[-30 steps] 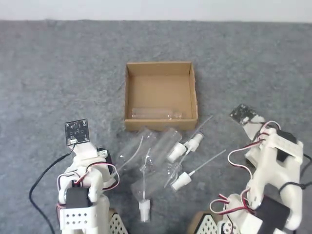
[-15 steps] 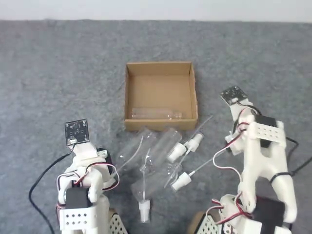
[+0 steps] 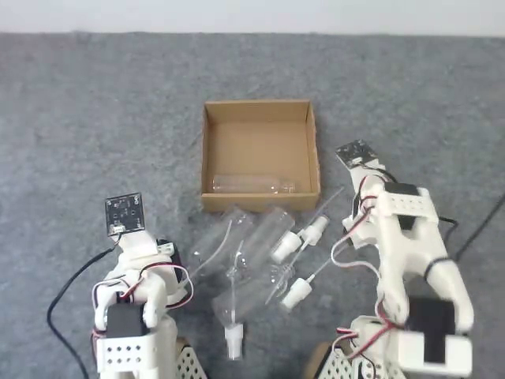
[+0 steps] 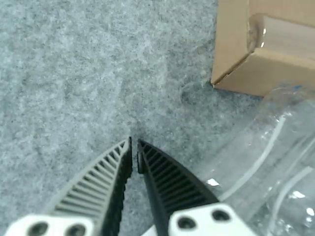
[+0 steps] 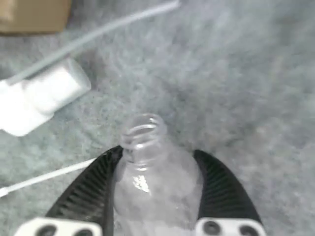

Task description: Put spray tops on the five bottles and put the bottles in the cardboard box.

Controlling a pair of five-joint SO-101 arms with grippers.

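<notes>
The right gripper (image 5: 156, 153) is partly open at an uncapped bottle (image 5: 150, 172) over the table's (image 3: 79, 118) right half, long axis running out of the jaws, open neck just beside a loose spray top (image 5: 47, 98), while the left gripper (image 4: 134, 142), pinched empty, sits farther off by the box (image 4: 256, 73).

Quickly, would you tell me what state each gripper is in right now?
Left gripper: closed, empty.
Right gripper: partly open at an uncapped bottle.

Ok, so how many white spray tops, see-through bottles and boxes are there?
White spray tops: 5
Clear bottles: 5
Cardboard box: 1
Total: 11
</notes>
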